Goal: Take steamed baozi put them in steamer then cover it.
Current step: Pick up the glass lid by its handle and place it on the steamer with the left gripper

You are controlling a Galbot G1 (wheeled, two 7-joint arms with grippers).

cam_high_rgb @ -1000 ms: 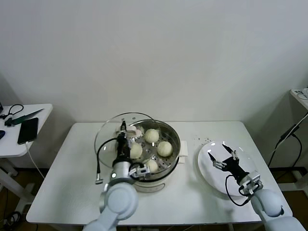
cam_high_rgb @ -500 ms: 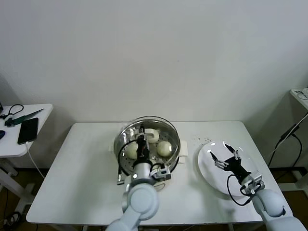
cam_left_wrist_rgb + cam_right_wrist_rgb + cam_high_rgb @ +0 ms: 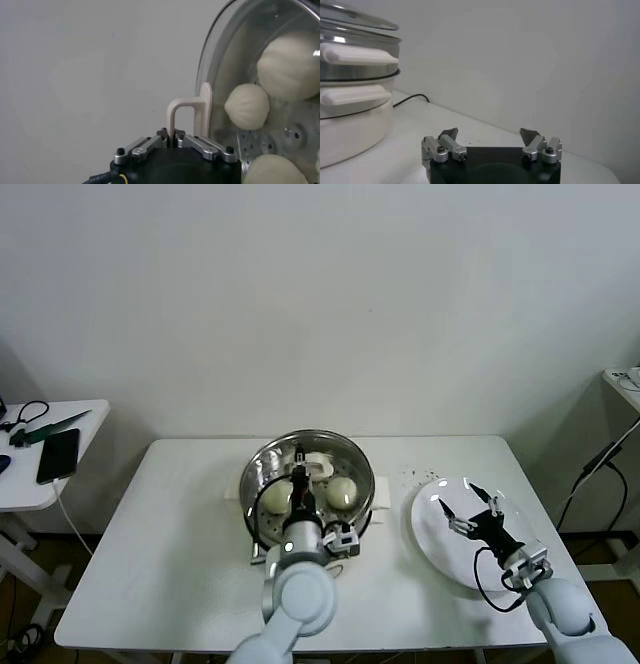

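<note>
The steamer (image 3: pixel 262 514), a shiny round steel basket on a white pot base with side handles, stands on the white table. The cover (image 3: pixel 345 459), clear glass with a metal rim and a white rectangular handle (image 3: pixel 189 115), lies over the basket, its handle pinched by the left gripper (image 3: pixel 173 135). Through the glass show the steamed baozi (image 3: pixel 342 491), smooth, cream-white and round, resting on the perforated floor.
</note>
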